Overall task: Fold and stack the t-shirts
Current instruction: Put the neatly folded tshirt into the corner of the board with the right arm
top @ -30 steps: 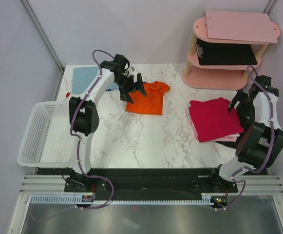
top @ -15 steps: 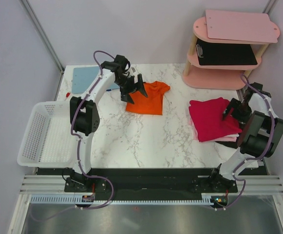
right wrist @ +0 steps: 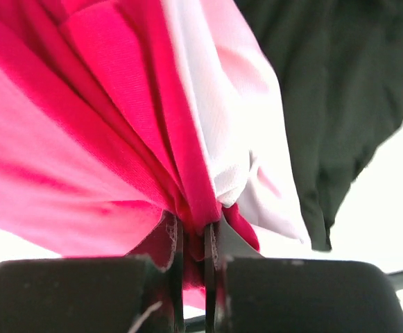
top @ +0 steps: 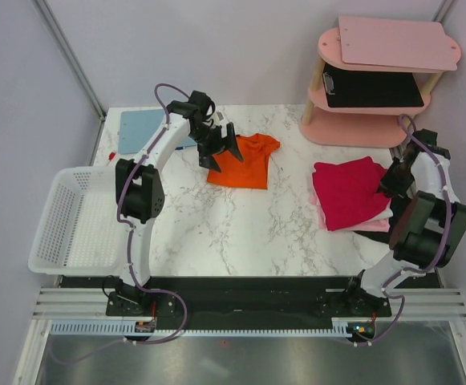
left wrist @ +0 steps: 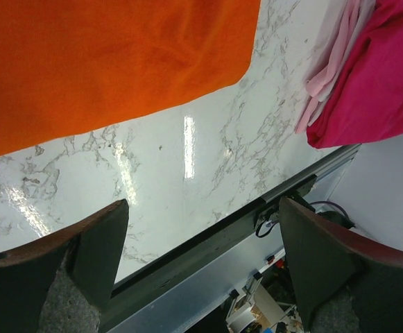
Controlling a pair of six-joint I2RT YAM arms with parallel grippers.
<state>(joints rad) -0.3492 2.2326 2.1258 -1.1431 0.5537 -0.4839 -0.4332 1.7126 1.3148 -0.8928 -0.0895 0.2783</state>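
Magenta t-shirt (top: pixel 346 195) edge is pinched in our right gripper (right wrist: pixel 191 239); we'd pull it quick, rightward. Left gripper (top: pixel 224 152) gapes empty by orange t-shirt (top: pixel 242 167).

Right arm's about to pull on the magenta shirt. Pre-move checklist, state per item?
1. Right pincer shut on the magenta t-shirt: ok, a fold is pinched between the fingers.
2. Only magenta in the grip: cannot tell, pale pink cloth bunches right at the jaws.
3. Dark cloth free of the grip: ok, it hangs off to one side.
4. Left pincer open and empty: ok, it hovers over the table.
5. Orange t-shirt not gripped: ok, it lies flat.
6. Shirts stacked: not ok, orange and magenta lie apart.
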